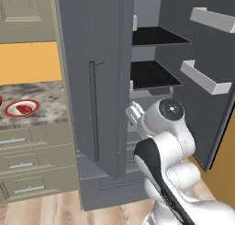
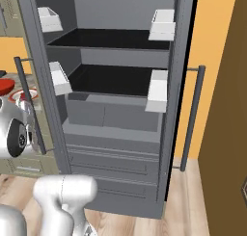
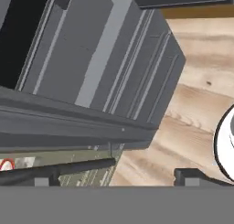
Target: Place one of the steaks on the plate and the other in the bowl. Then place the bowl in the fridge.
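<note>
Even, bright rendered lighting with no single visible source; the fridge (image 2: pixel 116 110) shelves read near-black while its grey walls shade softly; a glossy highlight sits on the arm's white shell; shadows faint; edges slightly soft and pixelated, without lens distortion.

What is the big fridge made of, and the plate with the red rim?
The fridge looks like matte grey painted metal, flat and dull, with dark shelves; being rendered, that's a guess. The plate looks like glazed ceramic: smooth white centre, shiny red rim.
</note>
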Tool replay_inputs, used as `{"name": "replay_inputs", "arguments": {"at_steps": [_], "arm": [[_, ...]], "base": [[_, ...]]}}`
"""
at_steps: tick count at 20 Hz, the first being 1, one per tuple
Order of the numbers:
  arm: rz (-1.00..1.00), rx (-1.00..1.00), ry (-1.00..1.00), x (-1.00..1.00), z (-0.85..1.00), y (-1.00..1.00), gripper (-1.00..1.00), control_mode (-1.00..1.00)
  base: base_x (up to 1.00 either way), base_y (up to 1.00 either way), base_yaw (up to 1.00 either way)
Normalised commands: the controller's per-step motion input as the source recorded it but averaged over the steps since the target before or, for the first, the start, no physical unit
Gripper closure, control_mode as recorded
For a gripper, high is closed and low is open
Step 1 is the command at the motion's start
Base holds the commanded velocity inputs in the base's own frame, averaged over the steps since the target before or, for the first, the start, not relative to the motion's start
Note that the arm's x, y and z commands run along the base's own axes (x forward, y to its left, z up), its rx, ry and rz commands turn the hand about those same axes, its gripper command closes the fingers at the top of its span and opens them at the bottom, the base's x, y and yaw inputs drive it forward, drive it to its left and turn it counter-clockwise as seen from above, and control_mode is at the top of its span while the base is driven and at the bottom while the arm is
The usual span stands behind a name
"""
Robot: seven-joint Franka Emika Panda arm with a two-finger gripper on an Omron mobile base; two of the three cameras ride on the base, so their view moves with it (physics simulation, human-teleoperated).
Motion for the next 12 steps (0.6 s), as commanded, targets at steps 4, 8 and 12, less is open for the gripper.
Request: {"name": "replay_inputs", "arguments": {"at_steps": [4,8,12], "arm": [[0.01,0.76,0.23,0.47,0.58,-1.0,-1.0,-1.0],[0.1,0.48,0.28,0.96,-0.22,-0.44,-1.0,-1.0],[0.11,0.12,0.15,0.92,-0.41,-0.12,-1.0,-1.0]], "base": [[0.0,0.0,0.0],[0.0,0.0,0.0],[0.0,0.0,0.0]]}}
